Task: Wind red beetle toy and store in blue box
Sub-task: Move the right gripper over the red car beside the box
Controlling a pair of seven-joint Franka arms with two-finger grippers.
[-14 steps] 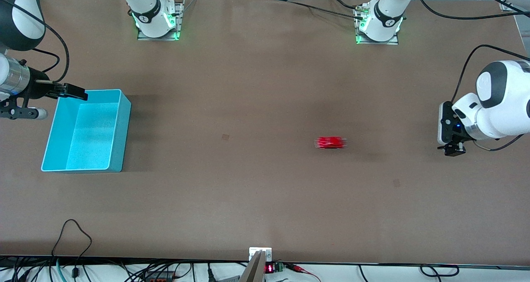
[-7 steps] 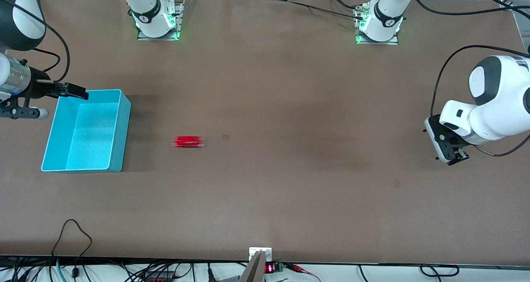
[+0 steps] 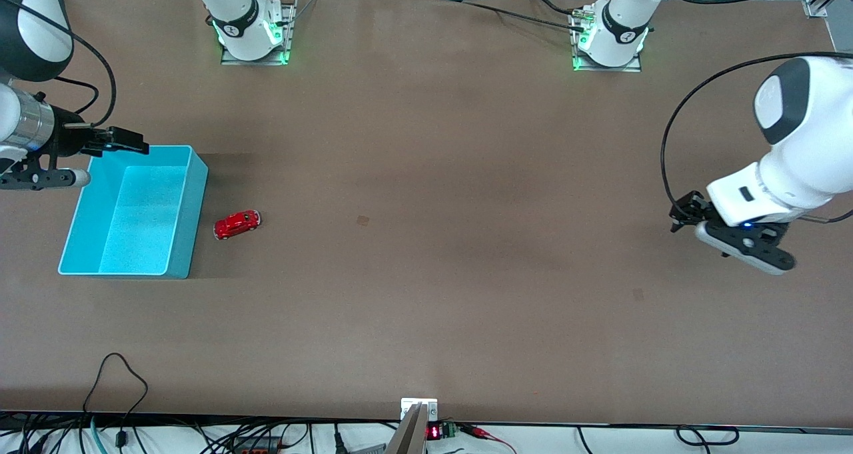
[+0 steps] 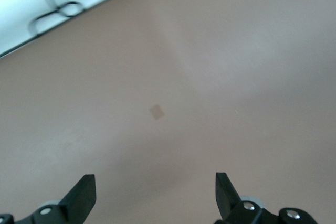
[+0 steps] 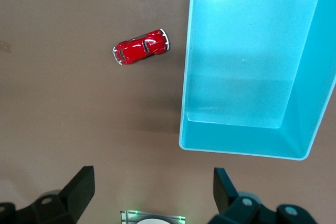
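Observation:
The red beetle toy (image 3: 237,224) stands on the table beside the blue box (image 3: 190,227), just off the box wall that faces the left arm's end. The box is open and holds nothing. The right wrist view shows the toy (image 5: 142,46) and the box (image 5: 247,66) side by side and apart. My right gripper (image 3: 136,145) is open and empty, up over the box's corner that lies farther from the front camera; its jaws (image 5: 152,192) stand wide. My left gripper (image 3: 678,215) is open and empty over bare table at the left arm's end (image 4: 156,195).
A small dark patch (image 3: 362,221) marks the middle of the table and also shows in the left wrist view (image 4: 156,112). The arm bases (image 3: 253,31) (image 3: 610,37) stand along the table edge farthest from the front camera. Cables (image 3: 120,381) lie at the nearest edge.
The toy rolled across the table from the left arm's end and stopped beside the box. The box shifted slightly toward the right arm's end. The left hand swung round.

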